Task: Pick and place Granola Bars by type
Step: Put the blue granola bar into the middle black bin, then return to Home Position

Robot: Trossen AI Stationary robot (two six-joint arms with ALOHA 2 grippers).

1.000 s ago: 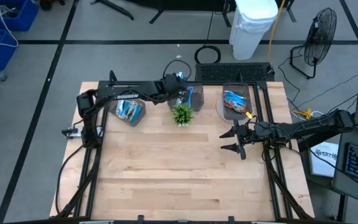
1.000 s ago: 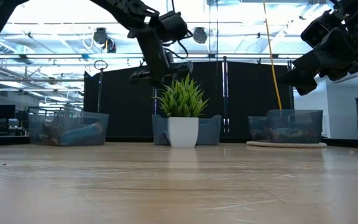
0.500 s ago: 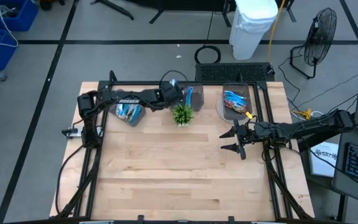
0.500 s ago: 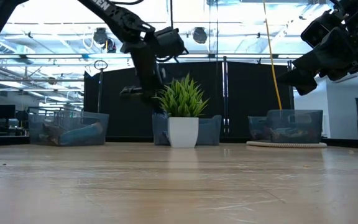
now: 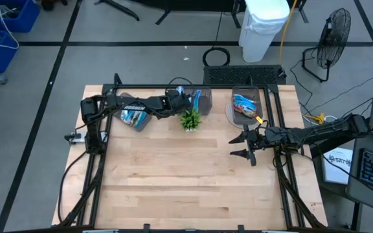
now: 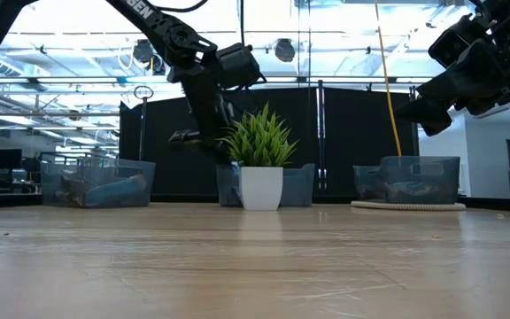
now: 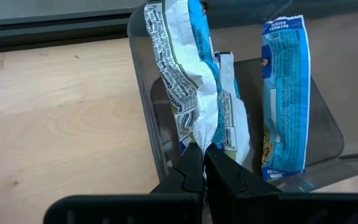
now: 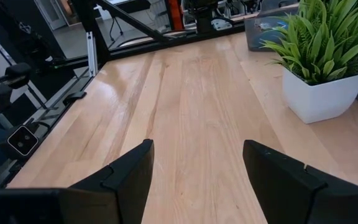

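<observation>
Left gripper [image 7: 204, 163], jaws pinching a blue-and-white granola bar [image 7: 180, 81], has lowered toward the middle bin [image 5: 201, 100] behind the plant [image 5: 190, 119], so sorting proceeds; right gripper [image 8: 194, 163] waits, jaws spread.

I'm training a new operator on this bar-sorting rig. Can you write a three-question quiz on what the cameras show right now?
1. True or false: the left gripper is shut on a wrapped bar.
2. Which arm waits with open fingers over bare table? A) left B) right C) neither
3. Fill in: between the middle bin and the table's centre stands a potted ____.

Key:
1. True; the left wrist view shows a blue-and-white wrapper pinched above the bin.
2. B; the right gripper hangs open near the right bin.
3. plant.
</observation>
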